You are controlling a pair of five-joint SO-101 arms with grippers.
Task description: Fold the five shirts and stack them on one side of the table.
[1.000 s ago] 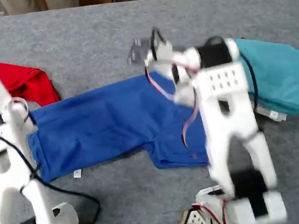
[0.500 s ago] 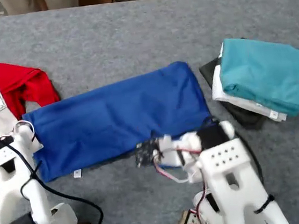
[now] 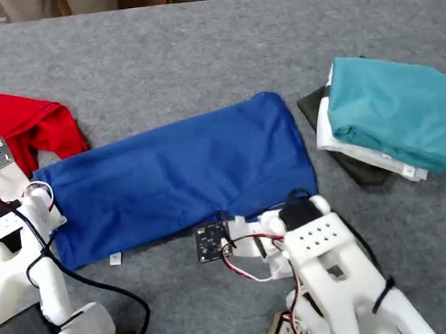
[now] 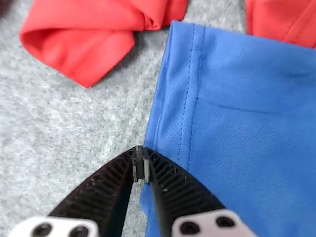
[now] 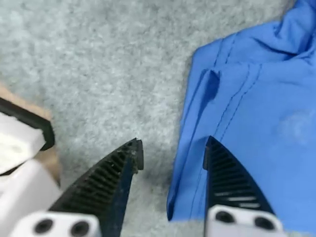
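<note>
A blue shirt (image 3: pixel 176 176) lies folded into a long band across the table's middle. A crumpled red shirt (image 3: pixel 29 124) lies at the far left. At the right is a stack with a folded teal shirt (image 3: pixel 394 111) on top of a white one (image 3: pixel 342 152) and a black one (image 3: pixel 317 108). My left gripper (image 4: pixel 140 165) is shut, its tips at the hem of the blue shirt (image 4: pixel 232 123), near the red shirt (image 4: pixel 94 34). My right gripper (image 5: pixel 173 148) is open at the near edge of the blue shirt (image 5: pixel 256 113), one finger over the cloth.
The grey table surface (image 3: pixel 154 54) is bare behind the shirts. Both arm bases stand at the near edge, with loose cables (image 3: pixel 100 290) beside the left one. The right arm's base (image 5: pixel 19 148) sits close to the right gripper.
The right arm swung back from the blue shirt's far side to its near edge, and the shirt now lies as a neat band. The left arm moved lower.
</note>
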